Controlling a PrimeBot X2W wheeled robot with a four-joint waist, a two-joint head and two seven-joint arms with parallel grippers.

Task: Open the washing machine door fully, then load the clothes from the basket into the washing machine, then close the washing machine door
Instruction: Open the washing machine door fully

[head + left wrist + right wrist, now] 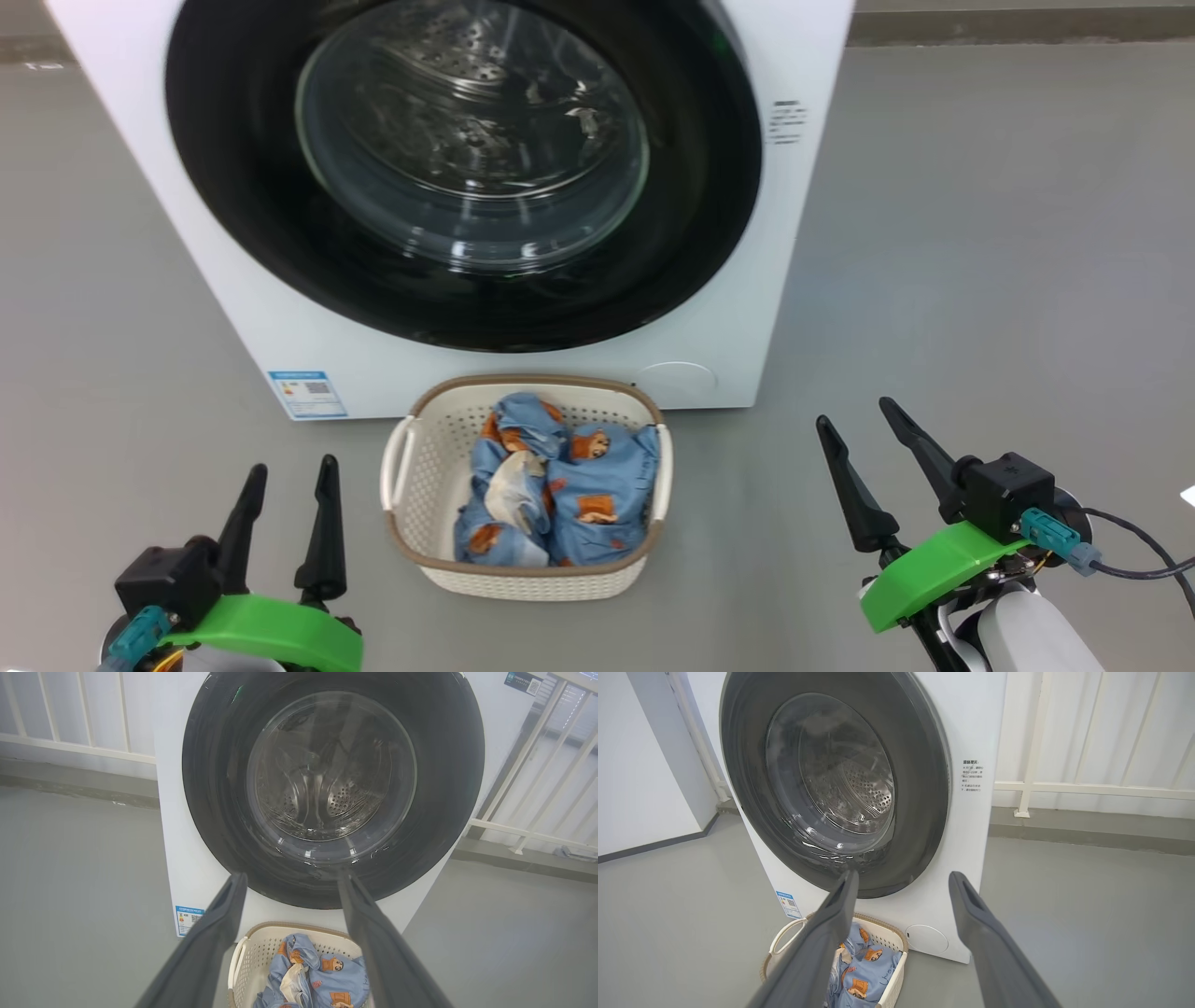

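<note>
The white washing machine (pixel 280 336) (pixel 187 868) (pixel 966 826) stands ahead with its round black door (pixel 243 177) (pixel 215 788) (pixel 924 765) slightly ajar. On the floor just before it sits the cream basket (pixel 420 467) (pixel 254 956) (pixel 894 970), holding blue bear-print clothes (pixel 579 485) (pixel 327 980) (pixel 866 975). My left gripper (pixel 291 469) (pixel 289 879) is open, low and left of the basket. At the right of the basket my right gripper (pixel 854 413) (pixel 901 877) is open too. Both hold nothing.
Grey floor spreads on both sides of the machine. A white railing (pixel 70 723) (pixel 1087 786) runs behind it, and a white wall (pixel 640 765) stands at its left. A blue label (pixel 306 394) marks the machine's lower left corner.
</note>
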